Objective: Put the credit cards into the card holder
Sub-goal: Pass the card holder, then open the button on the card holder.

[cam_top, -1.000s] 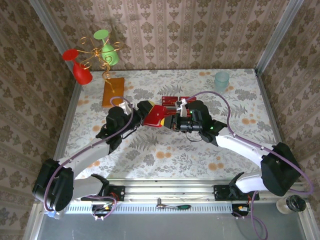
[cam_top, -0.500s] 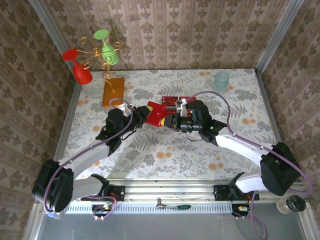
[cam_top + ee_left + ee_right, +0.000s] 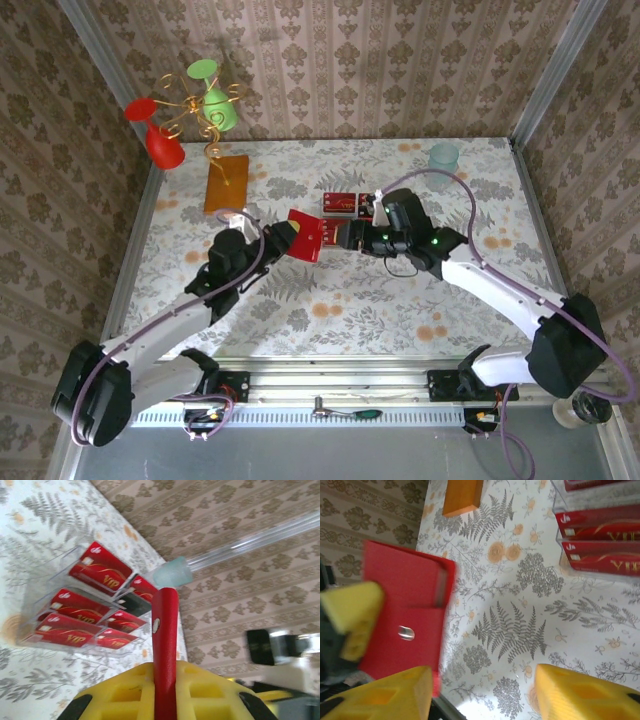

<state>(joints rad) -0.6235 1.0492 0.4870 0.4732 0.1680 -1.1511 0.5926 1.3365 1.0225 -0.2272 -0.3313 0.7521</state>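
The card holder (image 3: pixel 306 236), a flat red wallet with a metal snap, hangs above the table's middle. My left gripper (image 3: pixel 287 235) is shut on it, and in the left wrist view the card holder (image 3: pixel 165 630) stands edge-on between the yellow fingers (image 3: pixel 120 690). My right gripper (image 3: pixel 347 238) is open just to its right with nothing between the fingers. From the right wrist, the card holder (image 3: pixel 405 622) is to the left of the right gripper (image 3: pixel 485 695). Several red credit cards (image 3: pixel 344 204) sit in a clear rack behind, also seen as credit cards (image 3: pixel 82 615) and credit cards (image 3: pixel 602 535).
An orange-brown slab (image 3: pixel 226 183) lies at the back left beside a wire stand with red and green cups (image 3: pixel 190 110). A pale plastic cup (image 3: pixel 443 156) stands at the back right. Patterned walls close in the table on three sides.
My left gripper closed on the card holder. My right gripper, which had been shut on it, opened, let go and drew back slightly to the right.
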